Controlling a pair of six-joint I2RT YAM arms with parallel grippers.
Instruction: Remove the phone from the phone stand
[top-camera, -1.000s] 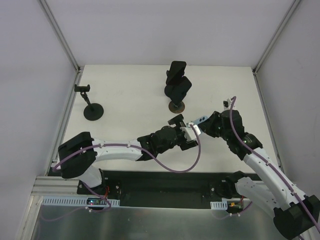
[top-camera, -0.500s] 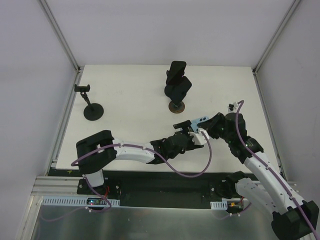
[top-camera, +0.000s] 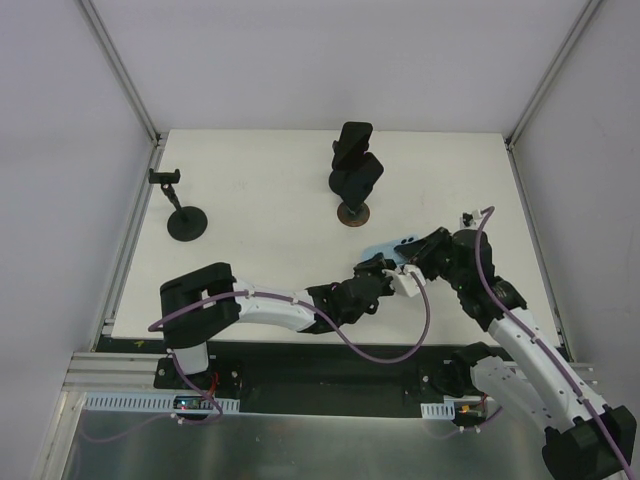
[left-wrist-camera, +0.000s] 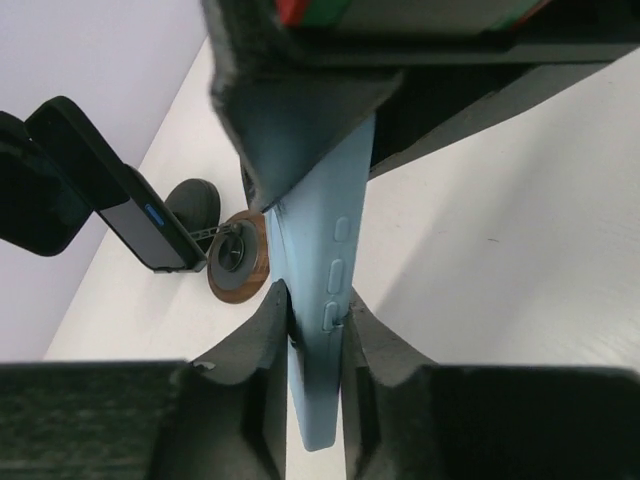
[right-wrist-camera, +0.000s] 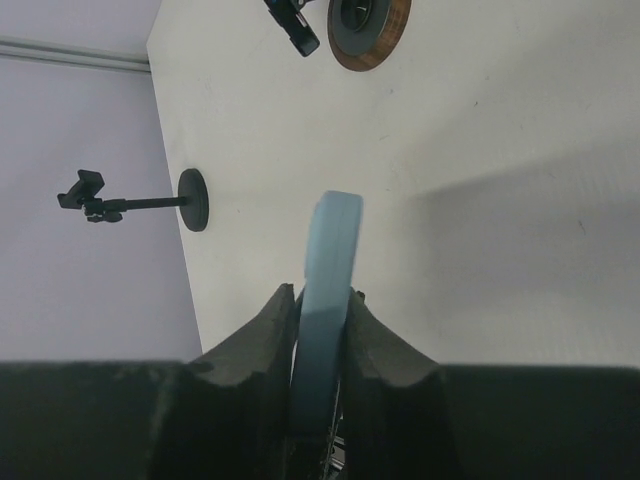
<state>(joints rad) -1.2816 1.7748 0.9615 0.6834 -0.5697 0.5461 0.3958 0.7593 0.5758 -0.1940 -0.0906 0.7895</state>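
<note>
Two grips on one blue phone: left gripper pinched tight on it, right gripper starting to let go, near right.

Bright, even white light fills the overhead view, leaving no glare and only faint, soft shadows on the table around the pale blue phone. In the right wrist view a broad grey shadow lies right of the phone, whose near end blurs. In the left wrist view the dark foreground above and below the phone is out of focus.
</note>
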